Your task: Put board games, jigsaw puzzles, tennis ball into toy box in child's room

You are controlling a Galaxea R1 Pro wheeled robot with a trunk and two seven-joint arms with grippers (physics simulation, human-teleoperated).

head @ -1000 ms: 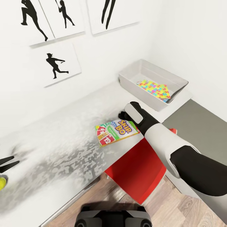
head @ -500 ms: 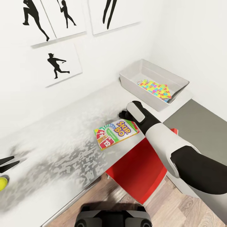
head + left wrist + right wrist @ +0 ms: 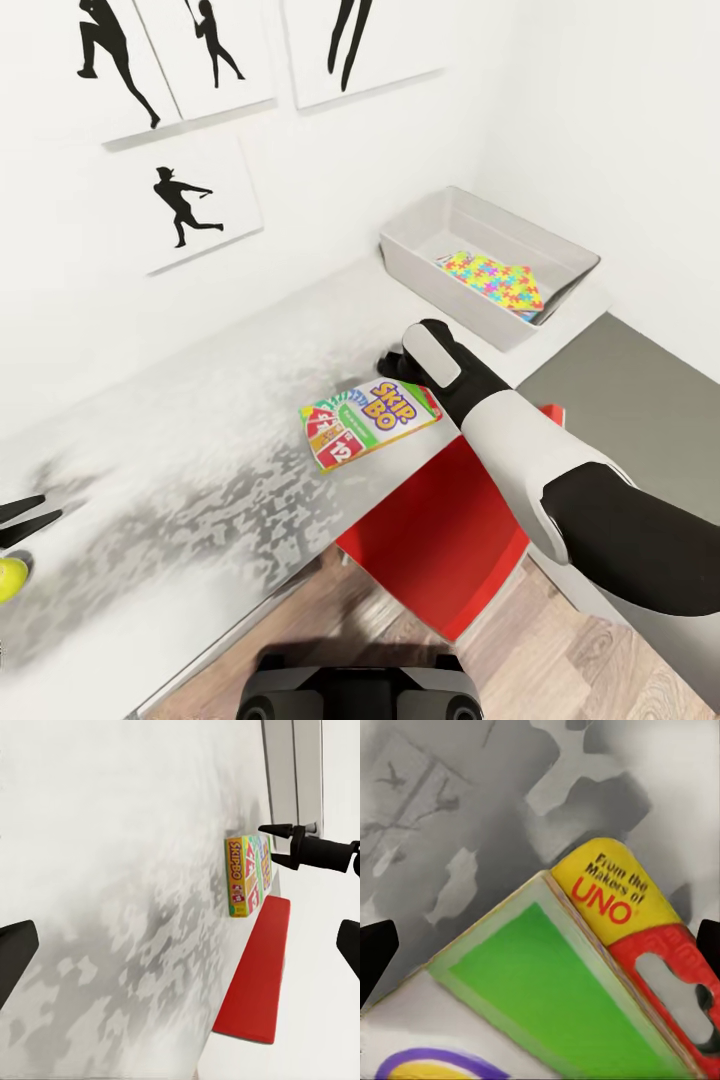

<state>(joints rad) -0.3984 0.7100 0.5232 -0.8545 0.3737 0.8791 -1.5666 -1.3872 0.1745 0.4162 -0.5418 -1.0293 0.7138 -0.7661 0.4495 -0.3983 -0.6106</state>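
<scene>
On the table (image 3: 190,470), the Skip-Bo game box (image 3: 368,422) is seen just below the right gripper (image 3: 276,845), whose fingers are spread

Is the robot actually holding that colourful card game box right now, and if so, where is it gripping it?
No. The right gripper is open beside the Skip-Bo box, fingers apart, and the box lies flat on the table. The left gripper is open too, holding nothing.

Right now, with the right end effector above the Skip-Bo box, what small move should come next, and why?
Probably lower the right end effector and close on the far edge of the Skip-Bo box. Its fingers look open just past that edge, and the box lies flat on the table, not yet in the toy box.
</scene>
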